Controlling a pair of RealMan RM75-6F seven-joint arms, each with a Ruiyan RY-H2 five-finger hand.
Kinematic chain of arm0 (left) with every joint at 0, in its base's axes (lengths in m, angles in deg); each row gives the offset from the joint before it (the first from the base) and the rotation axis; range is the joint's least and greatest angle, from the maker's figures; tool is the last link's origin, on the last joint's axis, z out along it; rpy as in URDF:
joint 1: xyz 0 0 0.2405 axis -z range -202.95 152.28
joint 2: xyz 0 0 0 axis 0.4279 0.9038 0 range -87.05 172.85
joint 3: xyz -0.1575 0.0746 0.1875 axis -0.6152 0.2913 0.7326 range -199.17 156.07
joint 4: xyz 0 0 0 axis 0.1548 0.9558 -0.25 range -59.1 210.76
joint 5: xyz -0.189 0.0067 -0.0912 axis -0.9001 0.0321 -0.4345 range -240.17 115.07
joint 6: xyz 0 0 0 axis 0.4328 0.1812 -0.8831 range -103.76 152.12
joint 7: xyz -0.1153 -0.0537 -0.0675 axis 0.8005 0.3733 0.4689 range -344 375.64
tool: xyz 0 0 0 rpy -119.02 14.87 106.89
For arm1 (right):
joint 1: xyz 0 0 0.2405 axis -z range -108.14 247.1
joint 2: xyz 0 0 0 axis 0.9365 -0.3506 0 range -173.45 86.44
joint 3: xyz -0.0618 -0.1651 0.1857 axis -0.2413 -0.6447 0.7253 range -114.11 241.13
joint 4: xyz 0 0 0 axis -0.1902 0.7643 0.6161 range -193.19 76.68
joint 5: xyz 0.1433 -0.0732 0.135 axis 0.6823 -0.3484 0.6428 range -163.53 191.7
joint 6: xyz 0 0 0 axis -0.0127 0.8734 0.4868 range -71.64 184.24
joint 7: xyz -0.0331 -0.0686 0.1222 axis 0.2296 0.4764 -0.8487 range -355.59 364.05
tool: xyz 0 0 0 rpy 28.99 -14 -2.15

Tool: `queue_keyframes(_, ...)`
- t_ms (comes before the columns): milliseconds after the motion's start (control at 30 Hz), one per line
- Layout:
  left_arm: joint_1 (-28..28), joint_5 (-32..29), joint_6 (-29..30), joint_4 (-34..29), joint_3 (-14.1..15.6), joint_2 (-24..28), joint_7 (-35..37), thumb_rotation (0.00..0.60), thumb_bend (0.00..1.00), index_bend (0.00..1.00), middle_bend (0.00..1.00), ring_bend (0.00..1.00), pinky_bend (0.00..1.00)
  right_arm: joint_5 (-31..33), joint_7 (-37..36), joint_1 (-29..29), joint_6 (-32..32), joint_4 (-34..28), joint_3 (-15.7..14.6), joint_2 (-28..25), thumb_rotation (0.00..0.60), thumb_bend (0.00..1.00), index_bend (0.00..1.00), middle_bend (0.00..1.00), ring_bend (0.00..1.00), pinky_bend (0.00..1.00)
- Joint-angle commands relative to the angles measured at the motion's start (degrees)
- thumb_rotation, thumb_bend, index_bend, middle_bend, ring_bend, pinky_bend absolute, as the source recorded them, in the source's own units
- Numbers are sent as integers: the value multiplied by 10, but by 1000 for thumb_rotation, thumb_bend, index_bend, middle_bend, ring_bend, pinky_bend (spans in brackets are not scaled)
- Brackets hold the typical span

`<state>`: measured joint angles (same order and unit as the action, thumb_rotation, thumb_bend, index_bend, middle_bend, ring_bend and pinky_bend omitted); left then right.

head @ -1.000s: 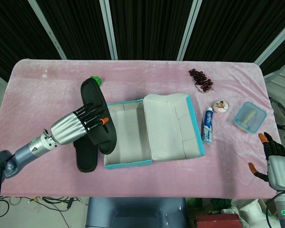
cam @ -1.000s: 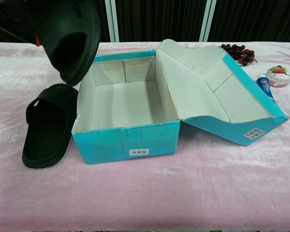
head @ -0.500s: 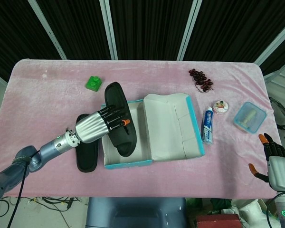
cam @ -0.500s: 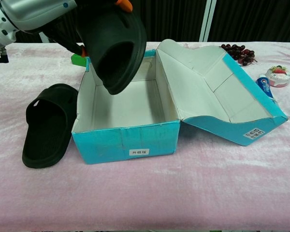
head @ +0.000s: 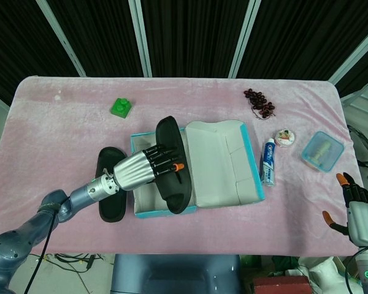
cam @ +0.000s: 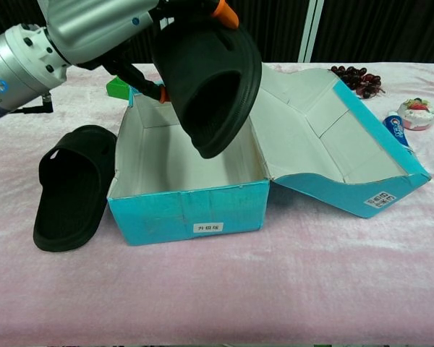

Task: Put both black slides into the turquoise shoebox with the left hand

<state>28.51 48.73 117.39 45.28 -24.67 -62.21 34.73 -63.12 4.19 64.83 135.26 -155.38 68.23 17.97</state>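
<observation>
A pink-covered counter [head: 61,135] carries the turquoise shoebox [cam: 188,210], which stands open with its lid [head: 224,162] folded out to the right. The left hand [head: 148,166] grasps one black slide [cam: 213,83] and holds it tilted, toe down, above the box's open compartment. The second black slide [cam: 69,188] lies flat on the counter just beside the box's left wall. The right hand [head: 354,211] sits at the counter's right edge, released, fingers apart and holding nothing. A toothpaste tube [head: 268,162] lies right of the lid.
</observation>
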Motion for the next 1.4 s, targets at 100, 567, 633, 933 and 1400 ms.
queue_keyframes(100, 4, -12, -9, 48, 9, -32, 25, 600, 277, 298, 332, 154, 342, 6, 2, 0, -2, -3, 1, -1, 600, 202, 0, 38, 129, 150)
queue_keyframes(567, 23, -28, -22, 124, 27, -68, 54, 600, 263, 297, 331, 155, 360, 13, 4, 0, -9, -11, 1, -6, 600, 204, 0, 38, 129, 149)
queue_keyframes(633, 26, -30, -26, 131, 29, -74, 56, 600, 263, 297, 331, 156, 361, 14, 3, 0, -10, -12, 0, -6, 600, 204, 0, 38, 129, 149)
queue_keyframes(933, 31, -31, -50, 159, 49, -87, 52, 600, 262, 293, 330, 165, 369, 17, 1, 0, -12, -14, 1, -10, 600, 204, 0, 38, 130, 150)
queue_keyframes(1400, 33, -45, -69, 168, 64, -99, 65, 600, 262, 292, 329, 165, 375, 18, 0, 0, -15, -16, 1, -12, 600, 205, 0, 38, 129, 149)
